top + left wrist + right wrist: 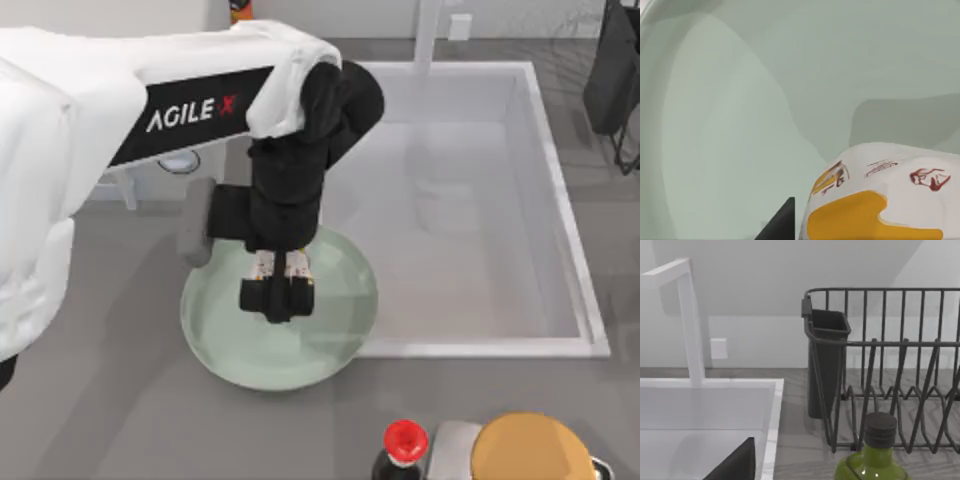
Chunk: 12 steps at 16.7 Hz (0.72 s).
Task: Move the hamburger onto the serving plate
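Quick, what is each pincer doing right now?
Left pincer: over the serving plate, closed on the hamburger.
Right pincer: one dark finger shows near the sink; open or closed cannot be told.

Soft, even, bright rendered light; faint arm shadow across the glossy serving plate (340, 330).

Left arm (120, 110) is showing a bulky white shell with a black band lettered "AGILE X" in white. Wrist section is running black, blocky. Left gripper (277, 295) is presenting black fingers at the pale, orange-flecked hamburger wrapper.
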{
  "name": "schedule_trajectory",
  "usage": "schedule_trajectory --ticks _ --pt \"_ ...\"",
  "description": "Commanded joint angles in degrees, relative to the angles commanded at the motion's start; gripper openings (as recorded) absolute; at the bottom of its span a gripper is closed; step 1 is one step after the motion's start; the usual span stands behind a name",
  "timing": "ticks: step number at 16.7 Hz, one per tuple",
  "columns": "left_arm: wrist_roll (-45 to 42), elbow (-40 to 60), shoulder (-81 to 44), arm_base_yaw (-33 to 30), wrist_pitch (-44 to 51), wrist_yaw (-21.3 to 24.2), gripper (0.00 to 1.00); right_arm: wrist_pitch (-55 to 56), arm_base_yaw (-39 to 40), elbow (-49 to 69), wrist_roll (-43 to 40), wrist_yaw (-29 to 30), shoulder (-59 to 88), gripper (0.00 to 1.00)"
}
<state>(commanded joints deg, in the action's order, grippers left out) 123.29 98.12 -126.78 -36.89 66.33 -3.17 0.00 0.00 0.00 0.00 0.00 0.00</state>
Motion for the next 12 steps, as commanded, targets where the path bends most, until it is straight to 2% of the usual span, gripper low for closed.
schedule_trajectory --ticks 6,12 --pt "0.00 0.00 0.00 0.00 0.00 0.00 0.98 0.00 0.00 0.00 0.00 0.00 0.00 1.00" --pt "0.00 0.00 0.00 0.00 0.00 0.00 1.00 0.00 0.00 0.00 0.00 0.00 0.00 1.00"
